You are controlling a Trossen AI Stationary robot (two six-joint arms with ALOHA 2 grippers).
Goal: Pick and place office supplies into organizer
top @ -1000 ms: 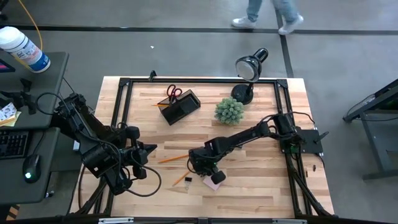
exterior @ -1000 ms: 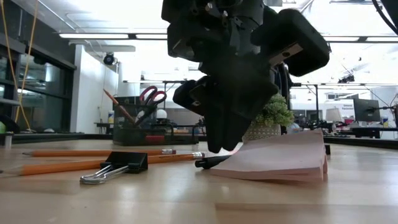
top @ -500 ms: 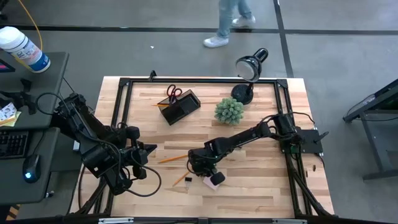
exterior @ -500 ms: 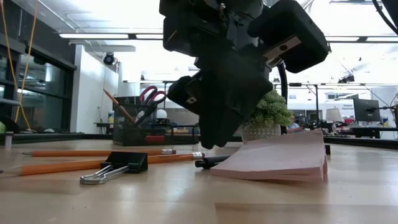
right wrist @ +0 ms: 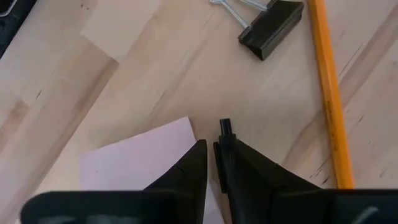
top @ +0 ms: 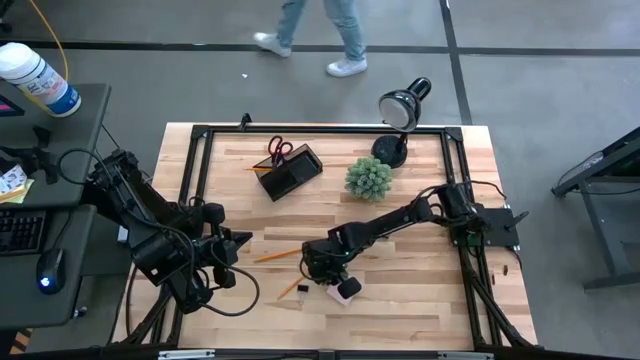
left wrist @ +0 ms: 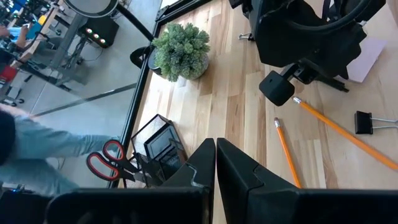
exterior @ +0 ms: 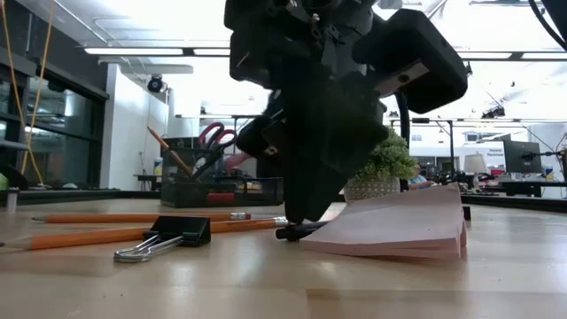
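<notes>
Wooden worktable in an open lab, a person walking past beyond it — the right gripper (right wrist: 211,163) has narrowed over the last second, and its fingers now straddle a thin black pen (right wrist: 225,129) lying against the edge of the pink sticky-note pad (right wrist: 134,158). The grasp is not yet made; closing comes next. The right arm (top: 390,220) stretches low across the table, wrist tipped down at the pen. A binder clip (right wrist: 270,22) and an orange pencil (right wrist: 328,87) lie near. The organizer (top: 289,172), scissors (top: 279,150) already inside, stands well apart at the far side. The left gripper (left wrist: 215,163) waits at its own side, fingers pressed together.
</notes>
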